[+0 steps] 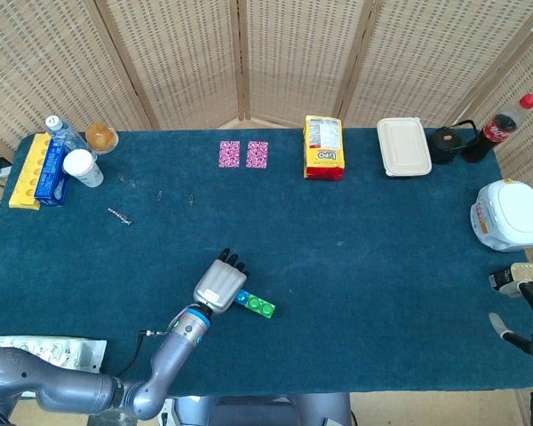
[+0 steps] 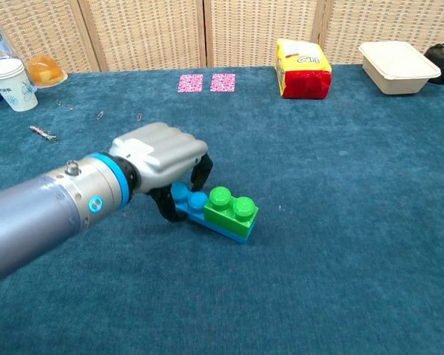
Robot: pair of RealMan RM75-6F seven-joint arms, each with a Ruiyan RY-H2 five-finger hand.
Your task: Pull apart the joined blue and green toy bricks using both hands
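Observation:
A green brick (image 2: 231,211) sits pressed onto the right part of a longer blue brick (image 2: 186,200), and the pair lies at an angle on the blue cloth near the front middle. In the head view the green brick (image 1: 262,307) and blue brick (image 1: 242,299) show beside my left hand (image 1: 219,286). That left hand (image 2: 161,160) grips the blue brick's left end between thumb and fingers. My right hand (image 1: 531,302) hangs at the table's far right edge, fingers apart, holding nothing.
The blue table (image 1: 382,248) carries a yellow snack bag (image 1: 323,147), two pink cards (image 1: 243,153), a white lunch box (image 1: 403,146), a cola bottle (image 1: 505,125), a white pot (image 1: 510,213), a paper cup (image 1: 82,167) and a plastic packet (image 1: 40,352).

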